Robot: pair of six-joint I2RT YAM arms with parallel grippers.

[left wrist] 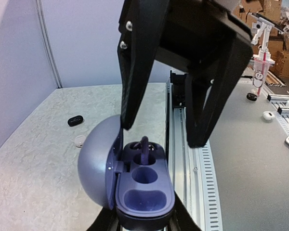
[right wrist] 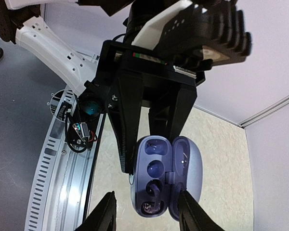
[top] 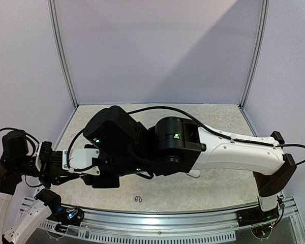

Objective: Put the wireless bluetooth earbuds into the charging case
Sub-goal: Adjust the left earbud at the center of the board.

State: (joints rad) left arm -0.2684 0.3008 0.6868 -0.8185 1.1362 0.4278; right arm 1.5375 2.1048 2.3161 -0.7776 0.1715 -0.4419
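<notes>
earbud [left wrist: 143, 147] looks seated in the far well of the open charging case [left wrist: 144, 192], gripped at its base by the left hand [left wrist: 142, 224], right hand [left wrist: 161, 134] spread empty above, while the loose silvery bud [left wrist: 75, 121] on the worktop [left wrist: 38, 168] is tiny, likely light and slick, so pinch its sides gently

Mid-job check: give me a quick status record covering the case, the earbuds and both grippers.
case: open, lid swung to one side
left gripper: shut on the case, holding it from below
right gripper: open, fingers apart just above the case, holding nothing
seated earbud: one, in the far recess as the left wrist view shows it, stem up
other recesses: empty
loose earbuds: one silvery earbud, on the table, near its front edge
</notes>
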